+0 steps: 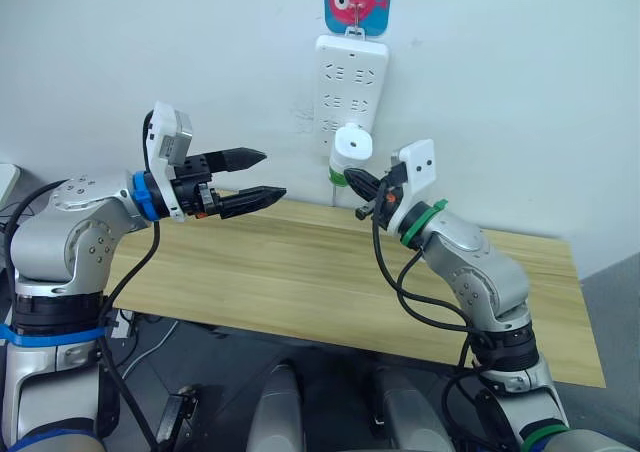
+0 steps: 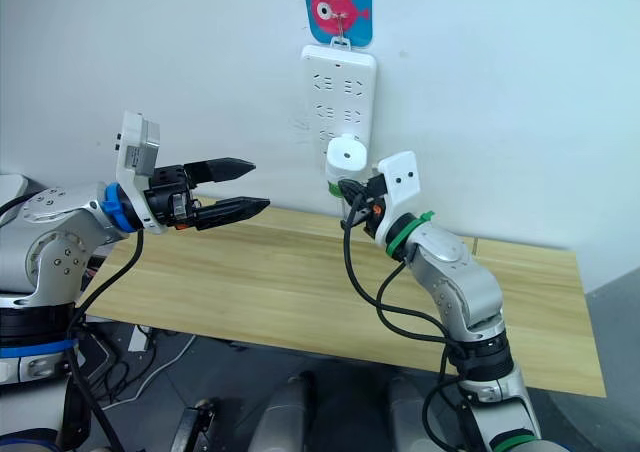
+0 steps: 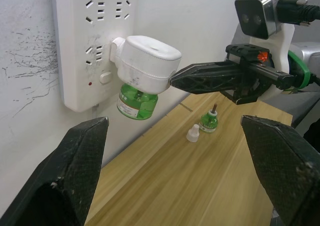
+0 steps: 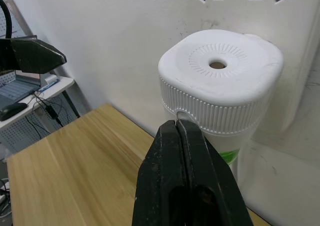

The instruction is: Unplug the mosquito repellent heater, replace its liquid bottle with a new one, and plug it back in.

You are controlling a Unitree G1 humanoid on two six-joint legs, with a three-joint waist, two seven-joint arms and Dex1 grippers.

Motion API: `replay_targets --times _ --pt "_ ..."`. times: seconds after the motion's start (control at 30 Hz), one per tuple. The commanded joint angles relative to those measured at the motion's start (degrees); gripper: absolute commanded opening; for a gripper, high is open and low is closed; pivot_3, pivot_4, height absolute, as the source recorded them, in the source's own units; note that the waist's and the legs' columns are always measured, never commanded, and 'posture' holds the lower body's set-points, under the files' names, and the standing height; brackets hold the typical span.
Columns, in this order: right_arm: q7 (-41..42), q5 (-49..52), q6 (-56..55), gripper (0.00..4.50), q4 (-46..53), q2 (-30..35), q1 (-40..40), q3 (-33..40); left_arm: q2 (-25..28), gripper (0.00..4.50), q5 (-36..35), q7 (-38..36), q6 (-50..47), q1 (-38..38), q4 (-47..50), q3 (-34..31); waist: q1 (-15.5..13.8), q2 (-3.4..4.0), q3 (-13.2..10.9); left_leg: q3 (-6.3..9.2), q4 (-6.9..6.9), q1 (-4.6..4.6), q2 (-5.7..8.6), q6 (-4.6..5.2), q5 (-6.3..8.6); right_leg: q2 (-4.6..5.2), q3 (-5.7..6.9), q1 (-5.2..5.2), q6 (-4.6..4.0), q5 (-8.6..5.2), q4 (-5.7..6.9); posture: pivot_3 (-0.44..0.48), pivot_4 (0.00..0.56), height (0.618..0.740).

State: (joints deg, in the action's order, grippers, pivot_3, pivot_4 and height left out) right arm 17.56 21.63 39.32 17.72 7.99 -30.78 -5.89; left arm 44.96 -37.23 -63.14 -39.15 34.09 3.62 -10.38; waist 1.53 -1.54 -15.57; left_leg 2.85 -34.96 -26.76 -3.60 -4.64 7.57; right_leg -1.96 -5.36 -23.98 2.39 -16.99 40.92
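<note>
- The small rounded white plastic mosquito repellent heater sits plugged into the lower end of the long white multi-socket power strip hanging on the white wall, its round vent hole facing up.
- A green liquid bottle is fitted under the heater, above the light wooden table.
- My right gripper has its two black fingers pressed together, the tips at the heater's ribbed side, holding nothing.
- My left gripper hangs over the table with its fingers spread apart and empty, well apart from the heater.
- A second small green bottle and a small white cap stand on the table close to the wall, just beside each other.
</note>
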Motion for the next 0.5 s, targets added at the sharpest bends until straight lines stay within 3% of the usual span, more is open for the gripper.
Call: replay_targets --times 0.03,0.5 --pt "-1.46 0.18 -0.76 0.03 1.88 0.49 -0.35 3.52 0.78 4.5 0.14 -0.35 1.3 1.07 0.36 -0.26 0.16 0.0 0.0 0.0 0.0 0.0 0.0 0.0 0.0 0.0 0.0 -0.01 0.0 0.0 0.0 0.015 0.24 0.74" --pt "-2.01 -0.02 -1.7 0.03 0.64 0.09 -1.09 3.83 0.46 4.5 0.57 -0.34 2.01 1.44 -0.1 0.11 0.18 0.0 0.0 -0.02 0.02 -0.01 -0.01 0.0 0.0 -0.01 0.0 -0.03 0.0 0.0 0.0 0.014 0.229 0.74"
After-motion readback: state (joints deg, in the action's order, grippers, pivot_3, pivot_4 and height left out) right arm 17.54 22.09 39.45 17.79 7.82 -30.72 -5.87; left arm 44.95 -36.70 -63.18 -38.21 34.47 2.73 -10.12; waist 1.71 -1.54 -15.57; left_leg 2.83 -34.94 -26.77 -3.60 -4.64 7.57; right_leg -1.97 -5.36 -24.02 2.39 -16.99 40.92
